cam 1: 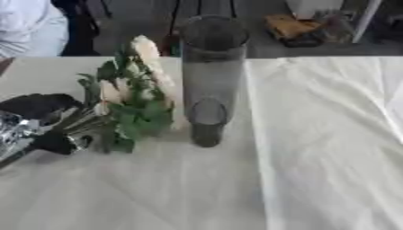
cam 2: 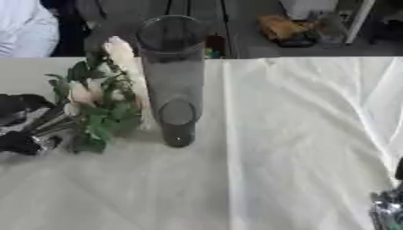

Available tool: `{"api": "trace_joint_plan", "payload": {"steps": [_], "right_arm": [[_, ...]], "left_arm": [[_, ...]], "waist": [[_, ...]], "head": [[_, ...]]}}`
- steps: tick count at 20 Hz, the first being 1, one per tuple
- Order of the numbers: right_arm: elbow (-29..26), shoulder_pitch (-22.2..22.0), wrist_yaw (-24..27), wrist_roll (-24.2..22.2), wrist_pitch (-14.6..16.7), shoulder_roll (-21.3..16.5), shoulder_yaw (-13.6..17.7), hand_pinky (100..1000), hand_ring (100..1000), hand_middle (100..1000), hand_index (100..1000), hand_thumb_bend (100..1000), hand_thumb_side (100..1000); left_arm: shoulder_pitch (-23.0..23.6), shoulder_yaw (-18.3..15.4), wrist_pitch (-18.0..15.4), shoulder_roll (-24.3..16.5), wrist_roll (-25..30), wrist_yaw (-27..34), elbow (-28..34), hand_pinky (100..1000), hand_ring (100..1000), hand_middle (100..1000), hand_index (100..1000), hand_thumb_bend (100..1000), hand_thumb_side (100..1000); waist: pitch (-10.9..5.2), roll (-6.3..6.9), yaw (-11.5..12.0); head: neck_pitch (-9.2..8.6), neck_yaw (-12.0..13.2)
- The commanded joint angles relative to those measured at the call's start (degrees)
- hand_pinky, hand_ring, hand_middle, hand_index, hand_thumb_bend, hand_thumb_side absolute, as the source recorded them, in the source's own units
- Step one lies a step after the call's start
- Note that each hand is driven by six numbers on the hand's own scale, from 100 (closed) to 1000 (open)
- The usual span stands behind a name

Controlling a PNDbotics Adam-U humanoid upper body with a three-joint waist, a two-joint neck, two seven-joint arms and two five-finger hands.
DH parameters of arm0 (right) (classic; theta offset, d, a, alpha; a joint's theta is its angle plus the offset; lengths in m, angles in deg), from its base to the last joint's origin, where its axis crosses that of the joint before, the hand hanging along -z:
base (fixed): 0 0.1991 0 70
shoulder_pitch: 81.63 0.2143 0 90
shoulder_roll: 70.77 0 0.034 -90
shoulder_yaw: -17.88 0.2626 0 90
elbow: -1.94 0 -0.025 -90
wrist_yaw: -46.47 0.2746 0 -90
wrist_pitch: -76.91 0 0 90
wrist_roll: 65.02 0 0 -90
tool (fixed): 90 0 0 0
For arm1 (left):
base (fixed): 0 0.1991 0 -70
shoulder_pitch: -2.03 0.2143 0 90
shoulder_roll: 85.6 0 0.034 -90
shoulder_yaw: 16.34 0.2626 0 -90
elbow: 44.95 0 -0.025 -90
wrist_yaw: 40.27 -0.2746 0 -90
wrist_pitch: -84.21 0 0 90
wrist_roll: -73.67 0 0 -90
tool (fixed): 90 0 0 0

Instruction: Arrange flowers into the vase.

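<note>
Left robot hand [cam 1: 43,130]: at 9 o'clock of the view, fingers open on either side of the stems of the flowers [cam 1: 134,96].
Flowers: pale blooms and green leaves, tilted up toward 1 o'clock, just beside the vase [cam 1: 211,76] at its 9 o'clock.
Vase: tall, clear, upright on the white-clothed counter [cam 1: 315,157].
Right robot hand [cam 2: 390,206]: at 4 o'clock edge; fingers, cannot tell.

Table: covered by a creased white cloth [cam 1: 330,134], filling the near and middle ground.
Floor: dark grey [cam 1: 260,47], beyond the far edge.
Far right: brown object [cam 1: 289,27], white upright post [cam 2: 360,20].
</note>
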Motion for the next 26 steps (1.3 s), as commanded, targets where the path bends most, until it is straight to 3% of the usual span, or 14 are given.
{"api": "trace_joint_plan", "payload": {"steps": [1,9,16,22,26], "right_arm": [[-0.9,0.5,0.2,1.6,1.9,-0.4,-0.1,708,761,616,840,100,970],[-0.9,0.4,0.3,1.4,1.8,-0.2,-0.2,710,762,614,839,100,971],[-0.9,0.3,0.4,1.2,1.7,-0.1,-0.4,711,764,613,840,100,972],[-0.9,0.3,0.6,1.0,1.6,-0.1,-0.5,712,766,611,841,100,973],[-0.9,0.3,0.8,1.0,1.4,0.0,-0.5,712,766,611,841,100,973]], "left_arm": [[-1.3,-0.7,-0.1,-0.7,-0.8,-1.3,-1.1,813,944,987,1000,353,704],[-1.5,-1.4,1.7,0.1,-2.2,-2.7,-3.1,810,940,1000,1000,336,701],[-1.5,-2.3,4.4,0.1,-3.5,-2.8,-1.8,804,934,987,1000,249,715],[-1.6,-2.4,4.4,0.5,-3.7,-3.1,-2.9,771,902,956,1000,203,706],[-1.8,-1.8,3.7,0.7,-3.7,-4.0,-3.1,753,892,934,1000,237,667]], "waist": [[-0.84,0.08,-0.1],[-0.36,-0.02,-0.2],[-0.29,-0.02,0.0],[-0.21,-0.04,-0.2],[-0.09,0.1,-0.3]], "head": [[-0.92,0.2],[-1.39,0.3],[-1.44,0.3],[-1.53,0.5],[-1.59,0.5]]}}
